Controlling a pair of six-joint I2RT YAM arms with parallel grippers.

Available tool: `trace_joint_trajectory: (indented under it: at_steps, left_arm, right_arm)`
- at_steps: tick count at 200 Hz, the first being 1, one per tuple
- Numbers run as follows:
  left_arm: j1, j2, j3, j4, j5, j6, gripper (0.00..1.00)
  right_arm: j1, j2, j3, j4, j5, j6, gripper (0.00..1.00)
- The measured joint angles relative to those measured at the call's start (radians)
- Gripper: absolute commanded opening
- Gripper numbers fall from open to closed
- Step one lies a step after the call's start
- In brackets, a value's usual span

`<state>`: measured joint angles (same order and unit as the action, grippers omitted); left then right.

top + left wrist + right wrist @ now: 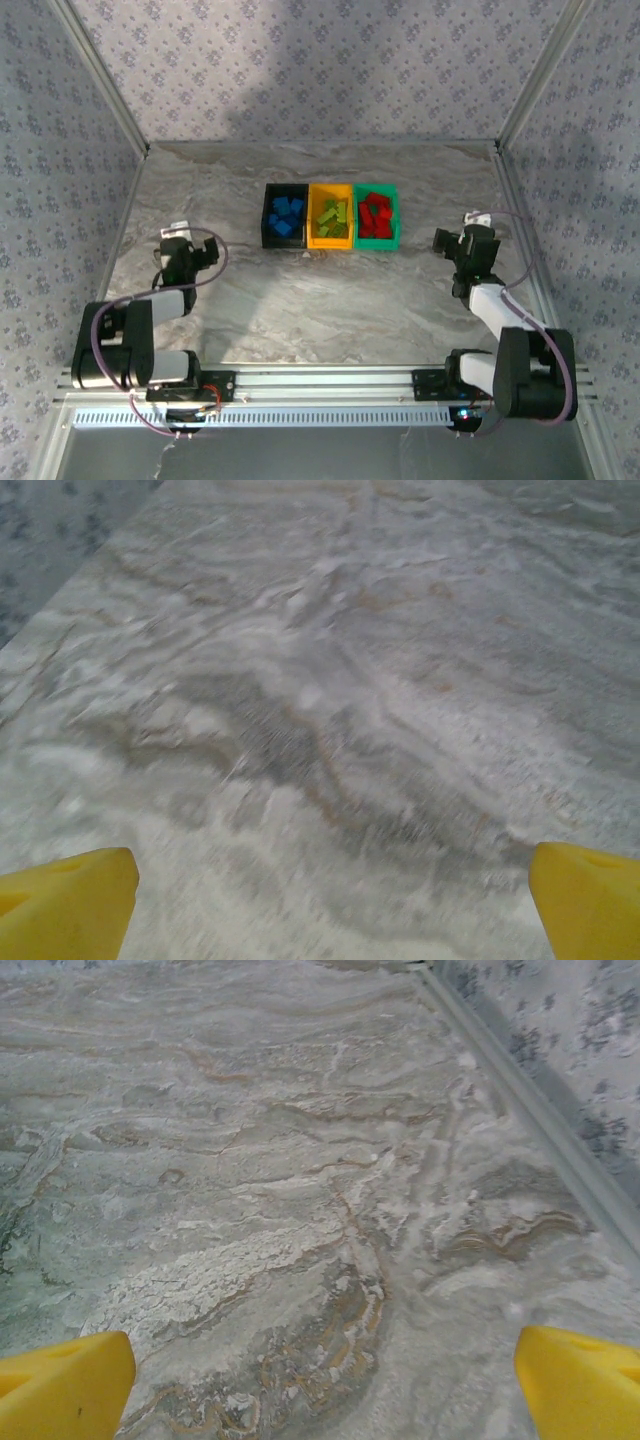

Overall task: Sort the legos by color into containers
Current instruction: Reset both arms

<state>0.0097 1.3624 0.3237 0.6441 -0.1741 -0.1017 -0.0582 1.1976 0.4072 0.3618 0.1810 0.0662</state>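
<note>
Your left gripper (200,247) and right gripper (452,243) are wide open, holding nothing. Blue legos (287,214) sit in the black bin (284,243), green legos (332,216) in the yellow bin (330,245), red legos (376,215) in the green bin (377,246).

Soft, even light; table (320,730) blurred in left wrist view.

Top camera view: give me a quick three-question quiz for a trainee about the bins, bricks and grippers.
1. True or false: the blue bricks lie in the black bin.
2. Which bin holds the red bricks? A black, B orange-yellow, C green.
3. Fill in: the left gripper and right gripper both stand ____, holding nothing.
Key: 1 true; 2 C, the green bin; 3 open.
</note>
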Motion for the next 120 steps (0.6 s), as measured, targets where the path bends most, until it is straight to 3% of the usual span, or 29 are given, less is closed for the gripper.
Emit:
trace_joint_trajectory:
  at_steps: [32, 61, 120]
  left_arm:
    - [0.003, 0.159, 0.057, 0.116, 0.057, 0.031, 1.0]
    - [0.003, 0.175, 0.062, 0.119, 0.09, 0.05, 1.0]
    - [0.003, 0.175, 0.067, 0.123, 0.108, 0.06, 1.0]
  right_arm:
    - [-0.008, 0.135, -0.053, 0.196, -0.059, -0.012, 0.99]
    - [0.002, 0.269, -0.054, 0.353, -0.111, -0.038, 1.0]
    - [0.026, 0.314, -0.041, 0.401, -0.167, -0.088, 1.0]
